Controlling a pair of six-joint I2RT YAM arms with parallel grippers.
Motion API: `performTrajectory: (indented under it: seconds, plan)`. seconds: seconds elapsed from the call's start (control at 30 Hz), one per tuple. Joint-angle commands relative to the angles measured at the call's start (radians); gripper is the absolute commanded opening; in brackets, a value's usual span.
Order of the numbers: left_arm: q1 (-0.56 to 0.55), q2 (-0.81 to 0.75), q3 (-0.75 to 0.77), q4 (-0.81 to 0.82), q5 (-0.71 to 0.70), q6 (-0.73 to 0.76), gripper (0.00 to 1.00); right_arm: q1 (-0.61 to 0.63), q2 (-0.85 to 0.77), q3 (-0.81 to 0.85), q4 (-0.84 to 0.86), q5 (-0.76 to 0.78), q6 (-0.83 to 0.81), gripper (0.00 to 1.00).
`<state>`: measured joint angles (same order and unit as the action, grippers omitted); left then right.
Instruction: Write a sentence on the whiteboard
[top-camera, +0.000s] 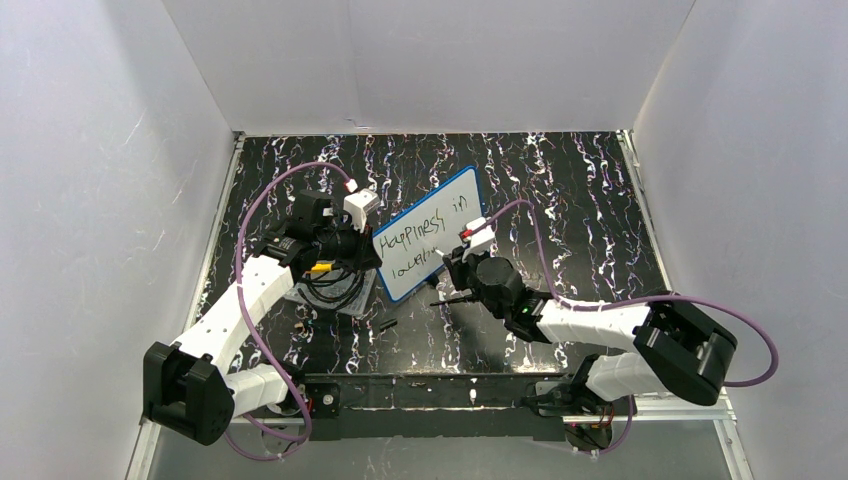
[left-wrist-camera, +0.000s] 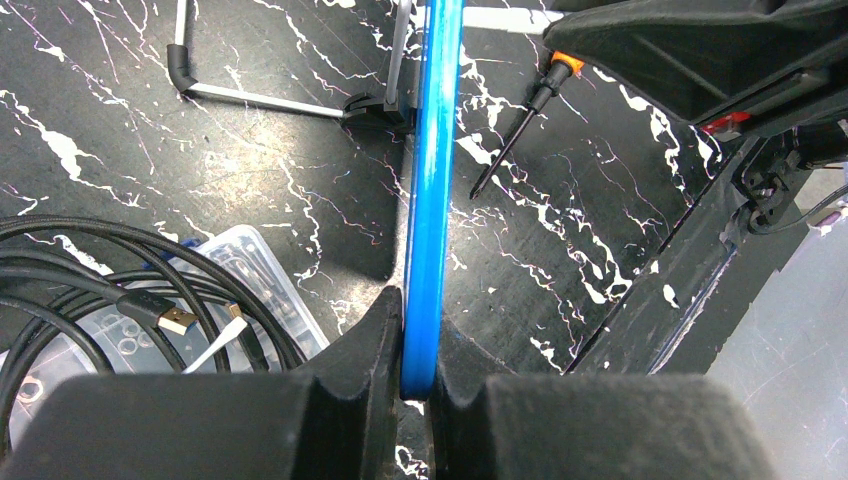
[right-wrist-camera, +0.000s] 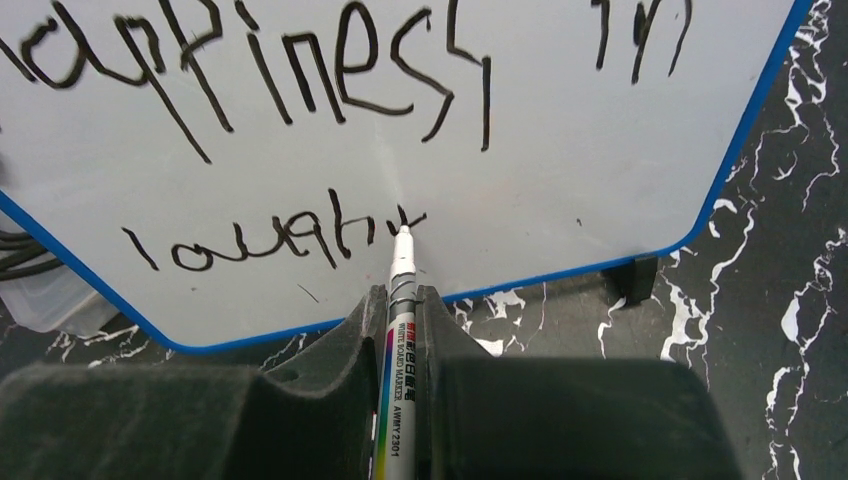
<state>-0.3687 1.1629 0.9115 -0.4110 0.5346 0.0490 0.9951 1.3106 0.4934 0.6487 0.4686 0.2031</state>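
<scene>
In the top view the whiteboard (top-camera: 428, 245) sits at the middle of the frame on the dark marbled tabletop (top-camera: 590, 190), turned at a slant with its upper right corner toward the back wall. The sentence (top-camera: 425, 232) shows as one full upper line and a shorter lower one. The left arm reaches in from the lower left with its elbow bent, and the left pincer (top-camera: 368, 255) meets the board's left edge. The right arm stretches low across from the lower right, its right pincer (top-camera: 452, 272) at the board's lower part. In the left wrist view the board's blue rim (left-wrist-camera: 432, 200) runs up the centre of the frame. The left pincer (left-wrist-camera: 418, 345) is closed tight on that rim, one finger on each face. A clear tray (left-wrist-camera: 255, 275) of black cable (left-wrist-camera: 90, 270) lies at the lower left. In the right wrist view the whiteboard (right-wrist-camera: 580, 160) fills the upper frame. The sentence (right-wrist-camera: 300, 80) reads roughly "Happiness in" above "laught". The right pincer (right-wrist-camera: 402, 315) is clamped on a white marker (right-wrist-camera: 400, 290), whose tip touches the board at the last stroke. The writing looks nearly done, with the final word probably lacking its last letters.
</scene>
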Motion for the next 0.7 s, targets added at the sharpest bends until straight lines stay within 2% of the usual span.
performTrajectory:
  seconds: [0.0, 0.4, 0.67]
  plan:
    - [-0.003, -0.041, 0.018, 0.0, 0.035, -0.009, 0.0, -0.004, 0.015, 0.026, 0.009, 0.01, 0.008, 0.01]
    - [-0.003, -0.041, 0.018, 0.0, 0.036, -0.009, 0.0, -0.004, 0.066, 0.036, -0.006, 0.026, 0.012, 0.01]
    - [-0.003, -0.042, 0.018, 0.0, 0.035, -0.009, 0.0, -0.004, 0.03, 0.027, 0.013, 0.08, -0.002, 0.01]
